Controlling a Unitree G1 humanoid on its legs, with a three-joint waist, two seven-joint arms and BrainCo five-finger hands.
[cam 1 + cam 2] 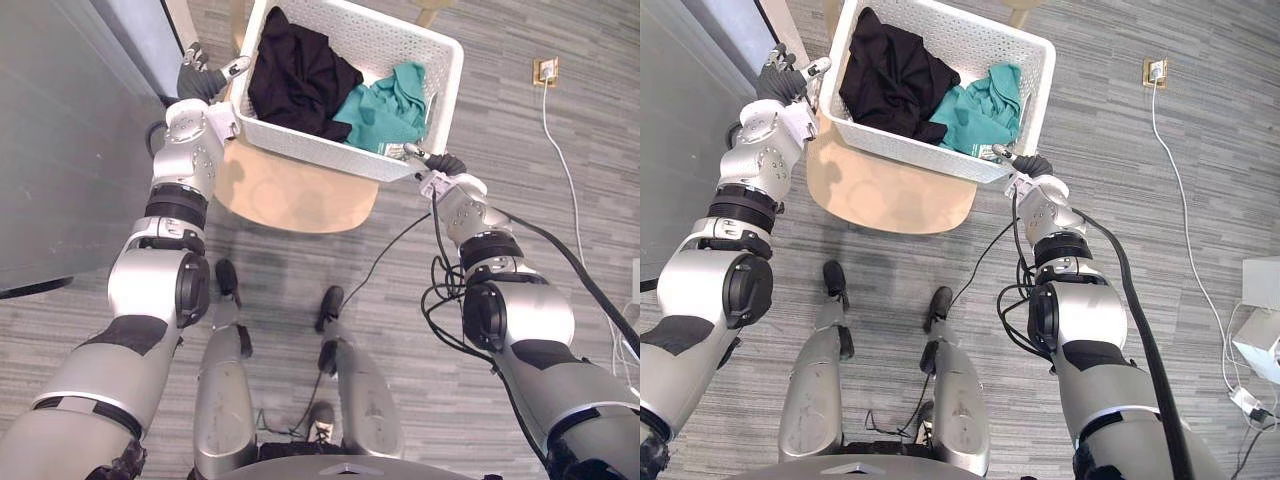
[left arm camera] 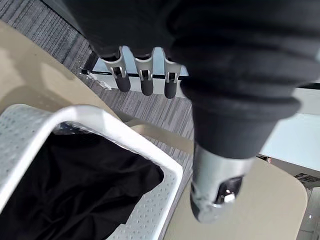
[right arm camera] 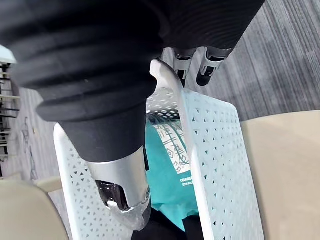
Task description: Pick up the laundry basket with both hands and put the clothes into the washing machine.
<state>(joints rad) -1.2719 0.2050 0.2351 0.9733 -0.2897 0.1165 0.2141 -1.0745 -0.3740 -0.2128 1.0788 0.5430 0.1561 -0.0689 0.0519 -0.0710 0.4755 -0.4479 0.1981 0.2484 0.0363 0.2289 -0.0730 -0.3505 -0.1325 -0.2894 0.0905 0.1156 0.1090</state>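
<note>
While the white laundry basket [image 1: 320, 150] stands on a small beige chair [image 1: 290, 195], its right end juts out past the chair's edge over the grey striped floor [image 1: 560, 240]. A black garment [image 1: 300, 80] is heaped in the basket's left half, and a teal garment [image 1: 385, 105] is bunched against it in the near right corner.

The left hand [image 1: 200, 80] is up beside the basket's left end, just off its corner. In its wrist view the fingers [image 2: 145, 82] are straight and held apart from the thumb [image 2: 215, 195], with the basket's rounded corner lying beneath the gap, and nothing is gripped.

The right hand [image 1: 440, 162] is at the near right corner of the basket, astride the rim. Its fingers [image 3: 207, 70] are on the outside of the perforated wall, and its thumb [image 3: 122, 185] hangs inside over the teal cloth. Thumb and fingers stand apart and are not closed on the rim.

Farther off on the right, a socket [image 1: 545, 70] is set into the floor, with a white cord [image 1: 565, 170] running from it.
</note>
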